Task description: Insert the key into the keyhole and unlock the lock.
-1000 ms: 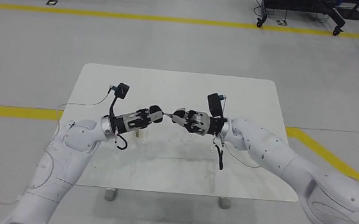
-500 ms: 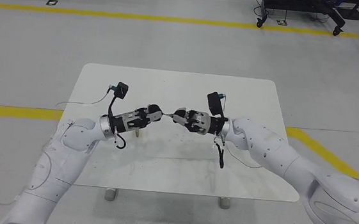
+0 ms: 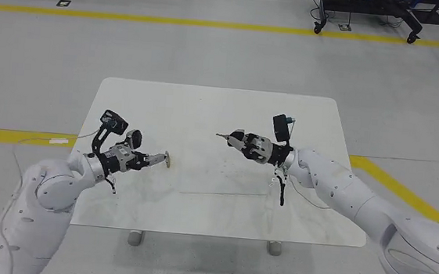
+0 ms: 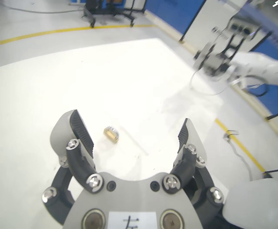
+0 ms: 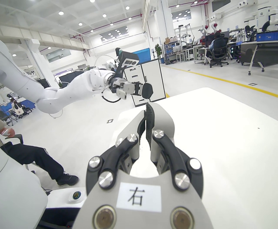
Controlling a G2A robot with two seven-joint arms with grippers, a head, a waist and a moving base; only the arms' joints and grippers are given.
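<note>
Top view: lock [image 3: 168,159] laid loose on table [image 3: 206,104], just beyond left gripper [image 3: 158,160], touched by nothing. Well apart from lock, right gripper [image 3: 232,137] held above table middle. Thin key [image 3: 219,135] seen jutting from tip, likely so blade is left free for keyhole.

Left wrist view: 2 fingers [image 4: 82,130] spread wide, nothing gripped. Lock framed between them, probably lined up for steadying grasp.

Right wrist view: pads [image 5: 149,117] pressed together, clamped on key.

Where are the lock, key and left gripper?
lock [image 4: 111,134], left wrist view, brass body.
key [image 3: 221,136], top view, protruding blade.
left gripper [image 4: 130,116], left wrist view, open jaws.
</note>
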